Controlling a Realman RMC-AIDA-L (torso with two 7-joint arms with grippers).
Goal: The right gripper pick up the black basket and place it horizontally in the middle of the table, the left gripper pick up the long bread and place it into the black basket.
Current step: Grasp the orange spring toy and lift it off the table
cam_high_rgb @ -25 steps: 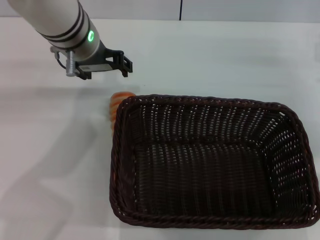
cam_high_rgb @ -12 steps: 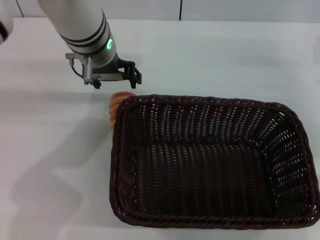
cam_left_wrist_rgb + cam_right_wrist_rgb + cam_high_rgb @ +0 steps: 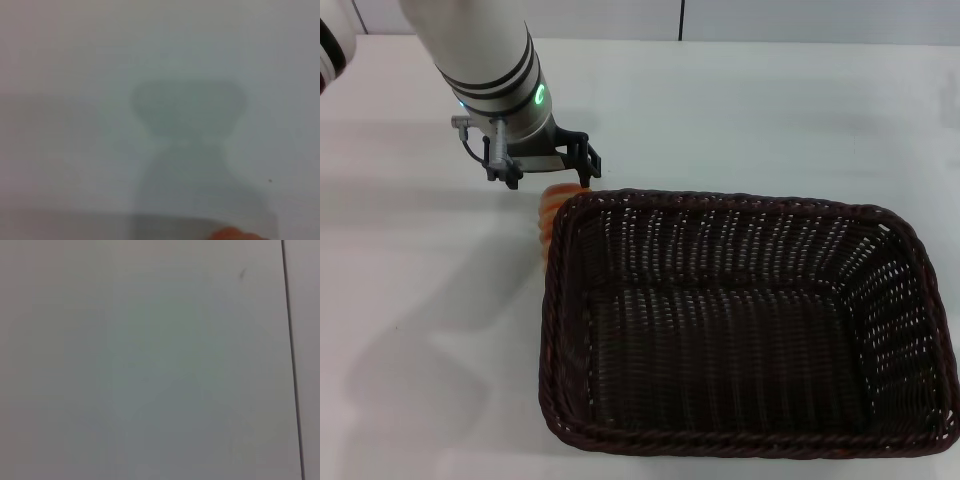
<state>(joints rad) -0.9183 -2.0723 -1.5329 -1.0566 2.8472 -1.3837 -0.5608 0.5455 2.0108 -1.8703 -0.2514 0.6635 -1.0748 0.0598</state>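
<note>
Moved: left gripper (image 3: 582, 166), black two-finger gripper on the thick silver-white arm with the green light, has come closer to the loaf since the earlier frames and now hangs just above its far end; nothing else has shifted
Left gripper state: fingers fully open, nothing between them; whether the tips touch the loaf cannot be told
Long bread (image 3: 552, 207): small oblong ridged loaf with orange and cream stripes; lies on the desk outside the basket, tight against the outer left wall near the far left corner; mostly hidden by the rim; an orange sliver of it shows at the edge of the left wrist view (image 3: 234, 234)
Black basket (image 3: 910, 262): large rectangular woven wicker basket, very dark brown-black with a braided rim; sits upright with its long side across the desk, nothing inside
Desk (image 3: 410, 300): broad, plain white, smooth; carries basket and loaf
Right gripper: out of sight in every view; its wrist view shows only pale surface
</note>
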